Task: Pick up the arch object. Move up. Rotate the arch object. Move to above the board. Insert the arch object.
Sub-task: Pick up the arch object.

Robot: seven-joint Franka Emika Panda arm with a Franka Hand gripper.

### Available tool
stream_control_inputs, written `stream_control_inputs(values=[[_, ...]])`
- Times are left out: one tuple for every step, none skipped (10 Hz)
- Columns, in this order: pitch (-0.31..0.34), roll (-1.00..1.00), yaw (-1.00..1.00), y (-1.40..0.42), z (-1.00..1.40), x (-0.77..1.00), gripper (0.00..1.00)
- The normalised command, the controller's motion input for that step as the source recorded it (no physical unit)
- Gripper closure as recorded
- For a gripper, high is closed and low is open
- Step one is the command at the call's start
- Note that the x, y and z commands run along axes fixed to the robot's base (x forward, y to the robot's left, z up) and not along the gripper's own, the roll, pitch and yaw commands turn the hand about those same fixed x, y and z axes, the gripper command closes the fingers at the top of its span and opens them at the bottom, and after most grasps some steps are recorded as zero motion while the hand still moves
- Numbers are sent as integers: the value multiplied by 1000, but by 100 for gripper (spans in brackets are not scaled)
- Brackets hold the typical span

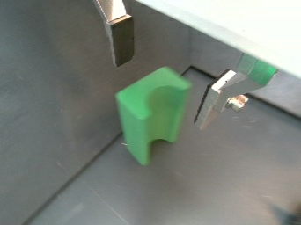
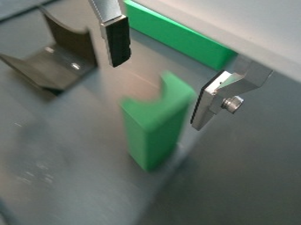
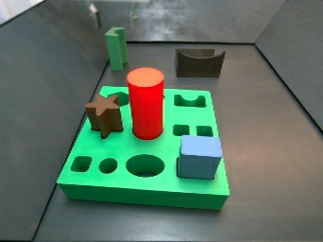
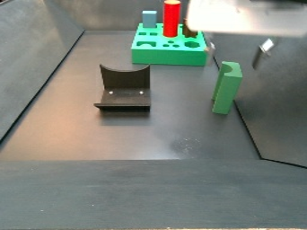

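The arch object (image 1: pixel 153 119) is a green block with a notch at its top, standing upright on the dark floor; it also shows in the other wrist view (image 2: pixel 156 130) and in both side views (image 3: pixel 115 47) (image 4: pixel 225 87). My gripper (image 1: pixel 168 70) (image 2: pixel 167 72) is open and empty above it, with one finger on each side of the block's top and neither touching it. The board (image 3: pixel 139 192) is a bright green slab with shaped holes, apart from the arch object; its edge shows in a wrist view (image 2: pixel 177 39) and in a side view (image 4: pixel 168 56).
The dark fixture (image 4: pixel 122 87) (image 3: pixel 199 61) (image 2: pixel 53 61) stands on the floor beside the arch object. On the board stand a red cylinder (image 3: pixel 146 102), a brown star block (image 3: pixel 104 113) and a blue cube (image 3: pixel 199 156). Grey walls enclose the floor.
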Motion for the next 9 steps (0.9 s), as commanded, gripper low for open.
stream_control_inputs(values=[[-104, -126, -186, 20, -526, -137, 0], [-30, -173, -140, 20, -743, 57, 0], [19, -116, -89, 26, -617, 214, 0], [47, -99, -23, 60, -569, 277, 0], [4, -104, -17, 0, -383, 169, 0], [-10, -86, -6, 0, -86, 0, 0], [-70, -67, 0, 0, -60, 0, 0], [0, 0, 0, 0, 0, 0, 0], [0, 0, 0, 0, 0, 0, 100]])
